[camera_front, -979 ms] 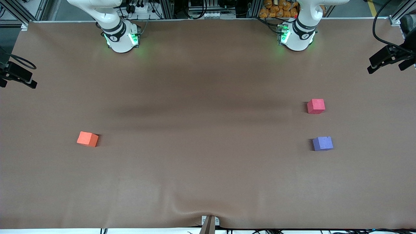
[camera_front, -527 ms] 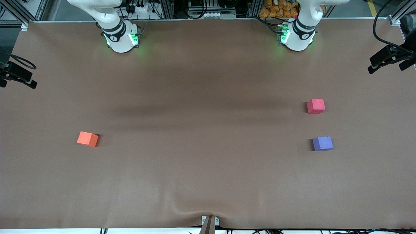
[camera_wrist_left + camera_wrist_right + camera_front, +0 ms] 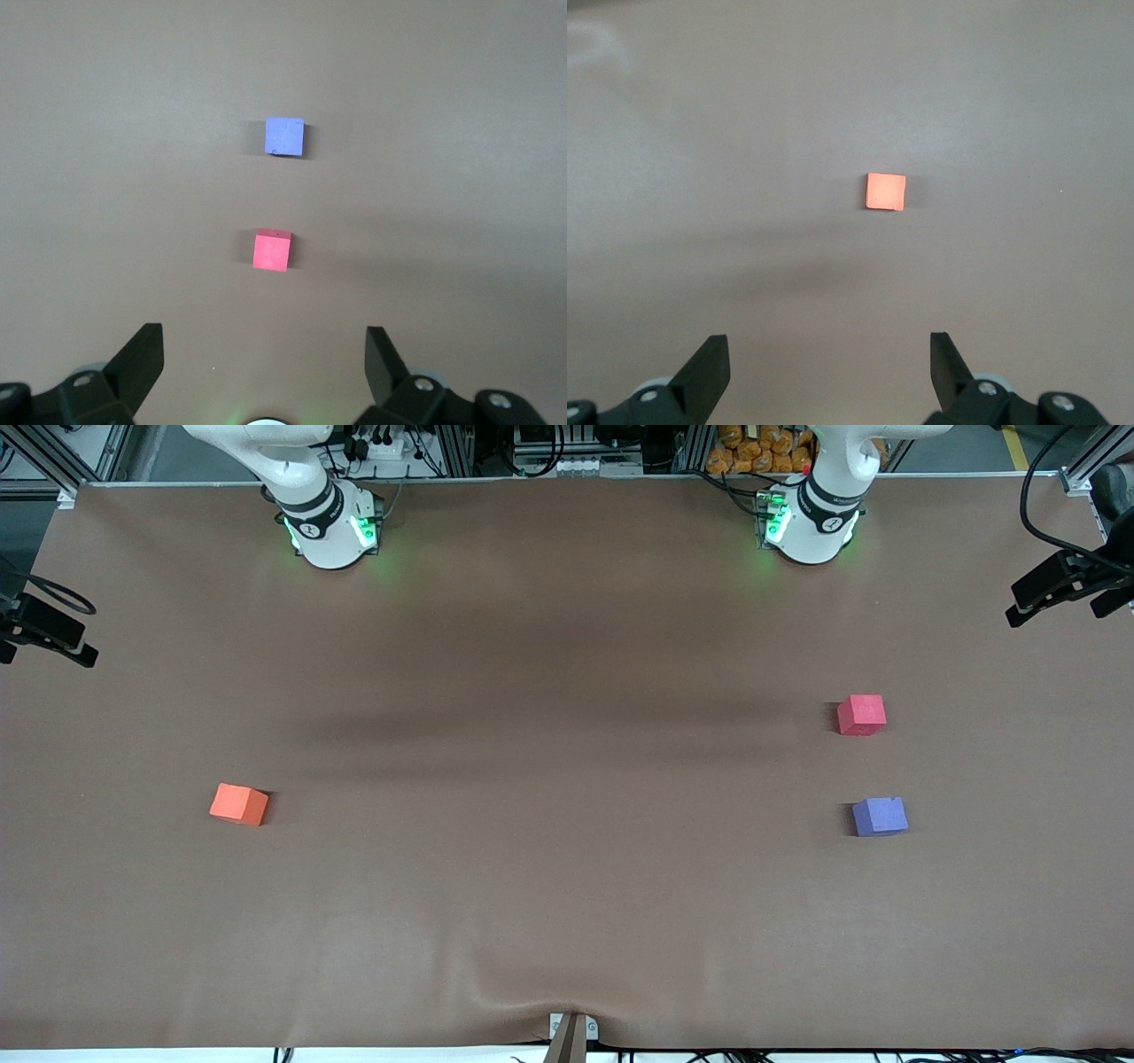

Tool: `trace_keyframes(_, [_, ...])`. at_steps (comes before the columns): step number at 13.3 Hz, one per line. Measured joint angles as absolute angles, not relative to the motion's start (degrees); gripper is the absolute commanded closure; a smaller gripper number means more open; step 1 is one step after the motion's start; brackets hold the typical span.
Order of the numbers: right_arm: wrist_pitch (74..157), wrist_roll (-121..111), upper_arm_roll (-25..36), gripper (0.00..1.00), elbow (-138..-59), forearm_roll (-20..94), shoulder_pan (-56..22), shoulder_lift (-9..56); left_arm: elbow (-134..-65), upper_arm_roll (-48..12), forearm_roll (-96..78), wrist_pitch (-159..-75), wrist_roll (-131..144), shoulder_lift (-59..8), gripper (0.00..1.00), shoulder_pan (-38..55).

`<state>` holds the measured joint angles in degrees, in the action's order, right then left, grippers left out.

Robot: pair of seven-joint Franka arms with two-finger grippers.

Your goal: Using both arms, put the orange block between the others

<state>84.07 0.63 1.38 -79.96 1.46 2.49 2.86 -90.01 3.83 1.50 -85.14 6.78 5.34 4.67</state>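
While both arms wait | left claw [image 3: 263,354], right claw [image 3: 828,359] released | orange block [image 3: 238,804] untouched

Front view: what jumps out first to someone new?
Three small cubes on the bare brown table: the orange block alone toward the right arm's end, the pinkish-red cube and purple-blue cube paired toward the left arm's end, the purple-blue one nearer the front camera. Both wrist views show the left gripper and the right gripper high above the table, fingers open, holding nothing.
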Motion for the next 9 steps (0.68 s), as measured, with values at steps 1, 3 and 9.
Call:
trace_keyframes(1, [84.2, 0.6, 1.4, 0.00, -80.0, 1.5, 2.5, 2.9, -90.0, 3.8, 1.5, -85.1, 6.8, 5.3, 0.00, 4.6])
trace_keyframes(3, [84.2, 0.6, 1.4, 0.00, -80.0, 1.5, 2.5, 2.9, -90.0, 3.8, 1.5, -85.1, 6.8, 5.3, 0.00, 4.5])
trace_keyframes(9, [84.2, 0.6, 1.3, 0.00, -80.4, 1.5, 2.4, 4.7, -90.0, 3.9, 1.5, -85.5, 6.8, 5.0, 0.00, 4.3])
